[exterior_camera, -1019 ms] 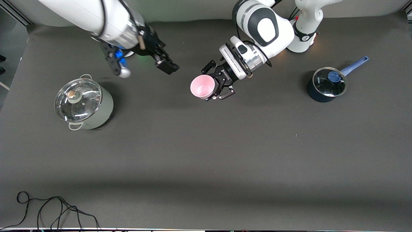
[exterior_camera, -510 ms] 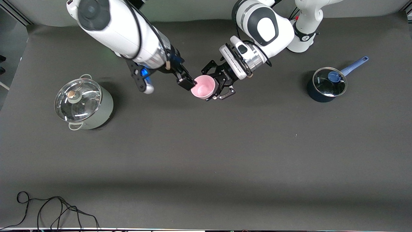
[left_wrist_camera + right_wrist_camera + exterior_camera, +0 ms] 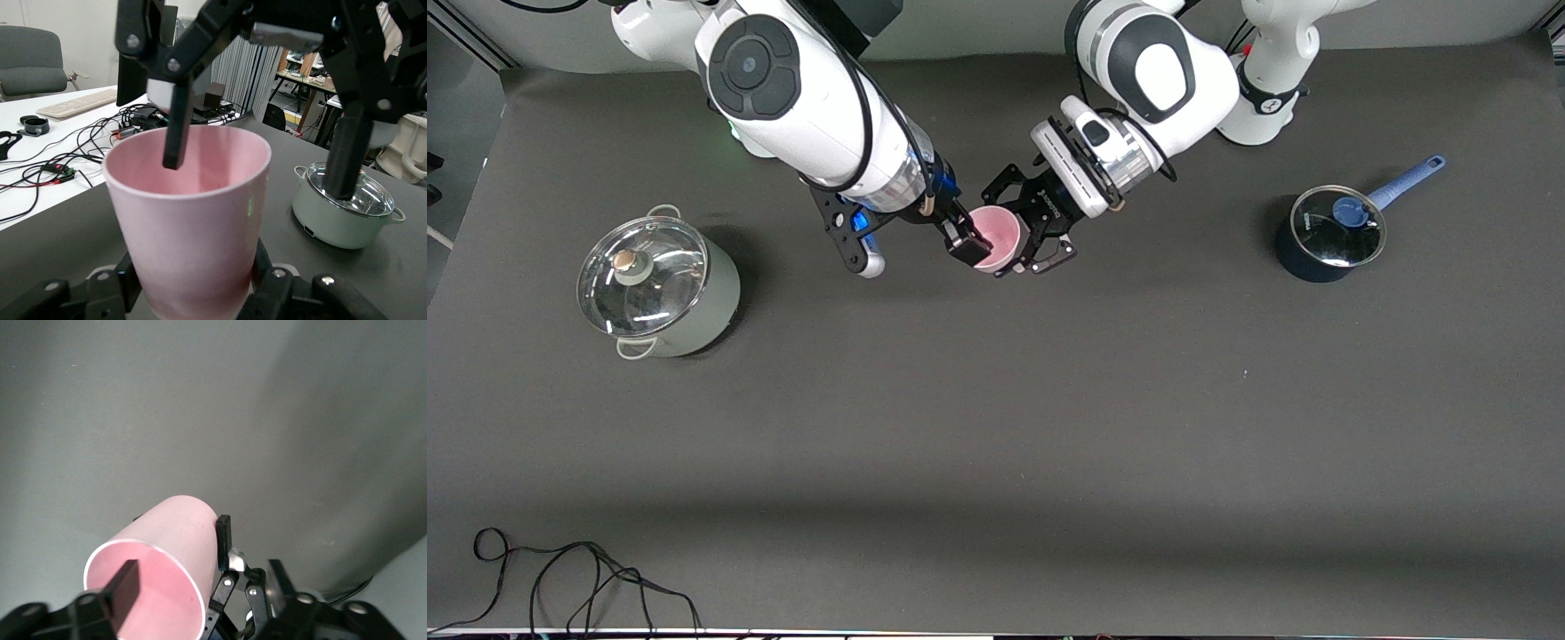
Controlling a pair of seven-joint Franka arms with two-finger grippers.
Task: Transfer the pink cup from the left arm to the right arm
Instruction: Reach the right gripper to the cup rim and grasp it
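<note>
My left gripper [image 3: 1007, 236] is shut on the pink cup [image 3: 1000, 229] and holds it upright above the table's middle, mouth up. In the left wrist view its fingers [image 3: 263, 270] clamp the cup [image 3: 193, 220] low on its wall. My right gripper [image 3: 971, 244] is open at the cup's mouth. One of its fingers [image 3: 177, 127] is inside the cup, the other [image 3: 347, 153] outside, with the wall between them. The right wrist view shows the cup [image 3: 167, 540], the inner finger [image 3: 123, 587] and the left gripper's linkage [image 3: 247, 593].
A grey-green pot with a glass lid [image 3: 656, 289] stands toward the right arm's end and also shows in the left wrist view [image 3: 347, 213]. A dark blue saucepan with a lid [image 3: 1329, 233] stands toward the left arm's end. A black cable [image 3: 578, 578] lies by the near edge.
The right arm has swung in from its end of the table to the cup, and its open fingers now straddle the cup's rim. The left gripper and cup have stayed put.
</note>
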